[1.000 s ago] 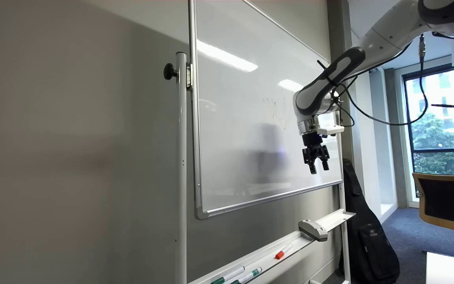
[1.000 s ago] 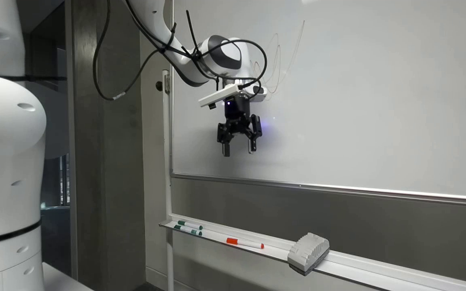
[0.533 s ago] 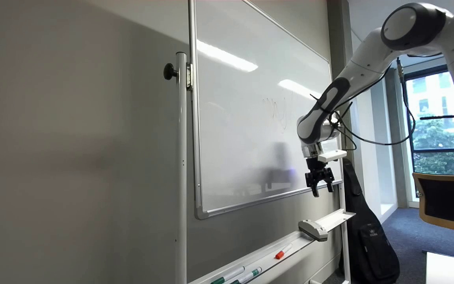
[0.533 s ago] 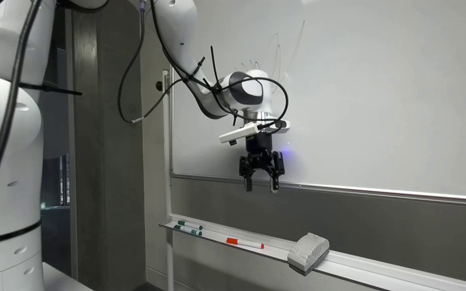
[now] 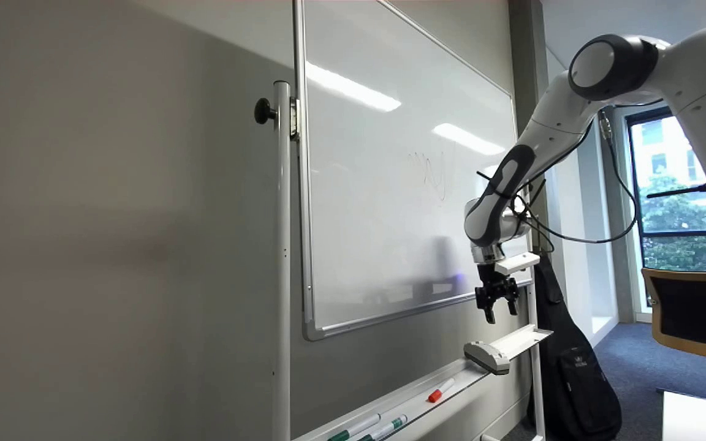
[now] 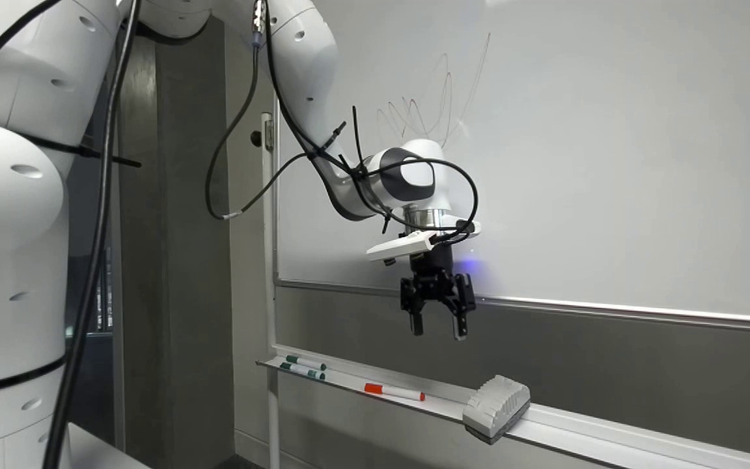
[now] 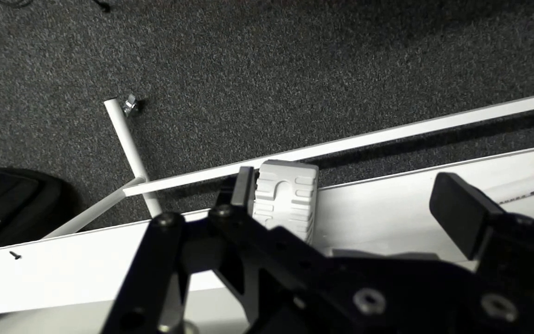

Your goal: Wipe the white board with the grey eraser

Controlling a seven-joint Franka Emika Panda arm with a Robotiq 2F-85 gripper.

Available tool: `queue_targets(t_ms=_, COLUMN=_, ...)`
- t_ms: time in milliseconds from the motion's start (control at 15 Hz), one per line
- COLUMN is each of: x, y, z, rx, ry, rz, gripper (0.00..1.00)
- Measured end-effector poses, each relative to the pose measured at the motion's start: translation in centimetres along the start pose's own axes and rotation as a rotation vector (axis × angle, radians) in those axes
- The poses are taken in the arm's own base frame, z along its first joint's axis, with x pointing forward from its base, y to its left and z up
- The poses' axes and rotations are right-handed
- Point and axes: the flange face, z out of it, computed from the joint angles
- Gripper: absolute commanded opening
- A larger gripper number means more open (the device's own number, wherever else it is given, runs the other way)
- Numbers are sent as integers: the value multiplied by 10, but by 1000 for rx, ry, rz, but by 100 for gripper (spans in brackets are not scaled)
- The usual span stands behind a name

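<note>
A spread black two-fingered gripper (image 6: 438, 335) is hanging in an exterior view. Below right, a blocky pale-grey eraser (image 6: 497, 409) is lying, long axis crossing the white bench (image 6: 577, 441).

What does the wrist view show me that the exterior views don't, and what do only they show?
Wrist view only: a metal fitting beside the stand's foot.

Exterior views only: both show the scribble on the board and two green markers; in an exterior view there is also a chair.

Shared: the open gripper, the eraser jutting over the edge of the ledge, and the red marker, which the wrist view cuts off.
</note>
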Motion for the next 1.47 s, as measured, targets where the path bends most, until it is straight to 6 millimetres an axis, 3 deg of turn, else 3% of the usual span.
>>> queue_targets(t_ms=667, x=4, y=2, z=5, rx=-5, ry=8, rz=12, gripper=100)
queue_targets(t_ms=1133, x=27, y=15, z=89, rx=-33, ry=8, rz=41, gripper=100)
queue_targets(t_ms=1267, x=35, y=17, z=102, rx=-28, ry=48, rz=57, gripper=100)
queue_targets(t_ms=1467, x=43, y=17, z=104, rx=-25, ry=131, rz=65, gripper=100)
